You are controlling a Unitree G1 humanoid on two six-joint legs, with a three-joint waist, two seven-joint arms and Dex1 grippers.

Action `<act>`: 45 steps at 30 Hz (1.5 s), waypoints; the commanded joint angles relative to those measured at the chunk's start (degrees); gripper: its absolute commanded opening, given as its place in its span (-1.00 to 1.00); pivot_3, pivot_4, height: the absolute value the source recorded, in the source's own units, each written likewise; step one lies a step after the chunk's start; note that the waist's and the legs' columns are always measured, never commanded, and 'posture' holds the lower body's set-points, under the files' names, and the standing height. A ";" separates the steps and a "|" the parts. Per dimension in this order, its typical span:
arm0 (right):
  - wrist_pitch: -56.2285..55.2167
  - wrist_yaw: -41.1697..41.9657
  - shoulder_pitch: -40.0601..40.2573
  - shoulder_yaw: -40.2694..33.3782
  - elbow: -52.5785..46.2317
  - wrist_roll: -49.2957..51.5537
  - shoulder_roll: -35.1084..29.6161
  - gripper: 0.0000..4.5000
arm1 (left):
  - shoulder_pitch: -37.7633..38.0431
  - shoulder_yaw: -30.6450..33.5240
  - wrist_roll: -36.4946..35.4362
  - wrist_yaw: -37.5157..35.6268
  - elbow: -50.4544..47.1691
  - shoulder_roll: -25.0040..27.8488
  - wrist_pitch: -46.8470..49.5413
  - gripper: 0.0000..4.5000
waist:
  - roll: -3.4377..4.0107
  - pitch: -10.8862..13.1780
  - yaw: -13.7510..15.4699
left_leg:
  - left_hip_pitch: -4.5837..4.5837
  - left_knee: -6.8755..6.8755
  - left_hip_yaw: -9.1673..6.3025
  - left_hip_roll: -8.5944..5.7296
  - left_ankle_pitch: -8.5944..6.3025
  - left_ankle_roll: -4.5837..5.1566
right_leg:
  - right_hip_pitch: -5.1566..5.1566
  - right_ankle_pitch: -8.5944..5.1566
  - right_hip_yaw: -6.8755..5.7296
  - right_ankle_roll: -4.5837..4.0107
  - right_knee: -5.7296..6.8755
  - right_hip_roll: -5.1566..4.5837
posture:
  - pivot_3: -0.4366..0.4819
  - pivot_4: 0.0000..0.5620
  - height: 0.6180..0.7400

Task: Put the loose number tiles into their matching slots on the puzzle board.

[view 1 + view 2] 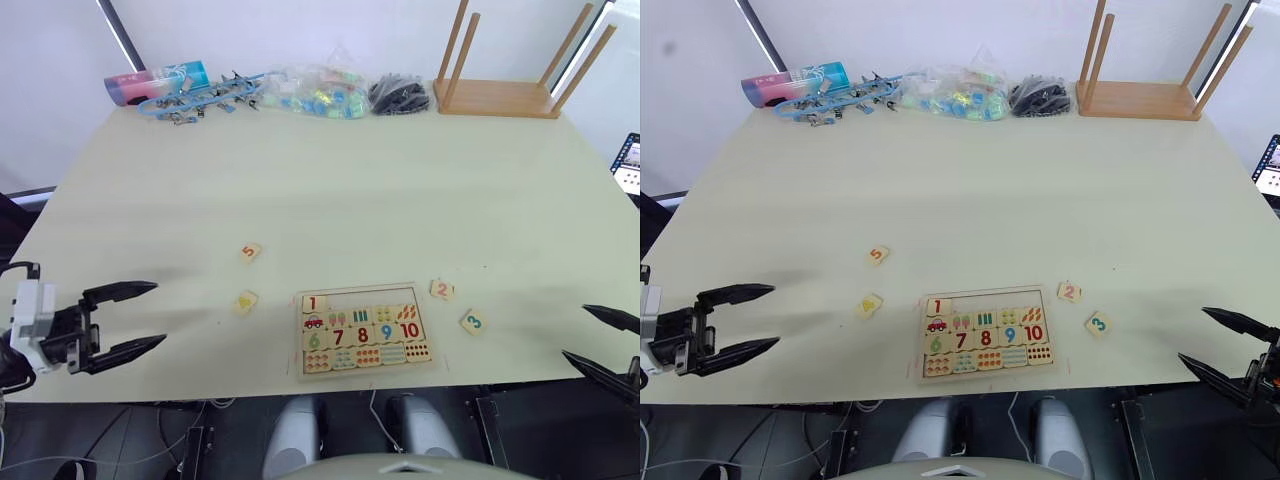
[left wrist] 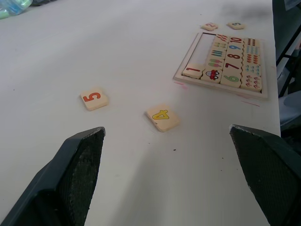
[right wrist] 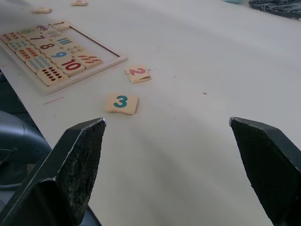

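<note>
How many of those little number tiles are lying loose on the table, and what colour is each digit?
Orange digit: 1, the 5 tile
Pinkish-red digit: 1, the 2 tile
Yellow digit: 1, the 4 tile
Green digit: 1, the 3 tile
Total loose: 4
The red 1 tile already sits in the puzzle board.

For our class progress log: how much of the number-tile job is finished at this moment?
Done: the 1 tile sits in the first slot of the puzzle board. In hand: nothing; the left gripper and right gripper are both open and empty. Left: the 2 tile and 3 tile lie to the board's right, the 4 tile and 5 tile to its left.
</note>
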 commanded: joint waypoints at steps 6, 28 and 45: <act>0.89 -0.43 -0.59 -0.09 -0.46 0.98 -0.39 0.96 | 0.56 1.53 -0.14 -1.62 -0.46 0.60 0.12 1.00 | 0.01 0.00 0.00 | 0.00 0.00 0.00 -0.01 0.00 0.00 | 0.00 0.00 0.00 0.00 0.00 0.00 | -0.05 -0.47 0.95; 12.62 -14.50 -10.17 16.06 -18.95 -7.07 -2.14 0.96 | -3.36 -1.81 0.07 -1.62 -3.59 0.07 -0.99 1.00 | 0.08 0.00 -0.03 | -0.02 0.05 -0.01 -0.13 0.01 -0.01 | -0.01 0.01 0.00 0.01 0.04 0.03 | -0.05 -0.47 0.95; 29.61 -23.17 -25.88 36.73 -19.47 -21.81 -5.59 0.96 | -3.54 -4.55 -3.71 -1.62 -2.31 0.20 -4.32 1.00 | 0.07 0.00 0.12 | -0.09 0.12 0.08 -0.14 0.01 0.00 | -0.02 0.00 -0.04 0.00 0.05 0.04 | -0.05 -0.47 0.95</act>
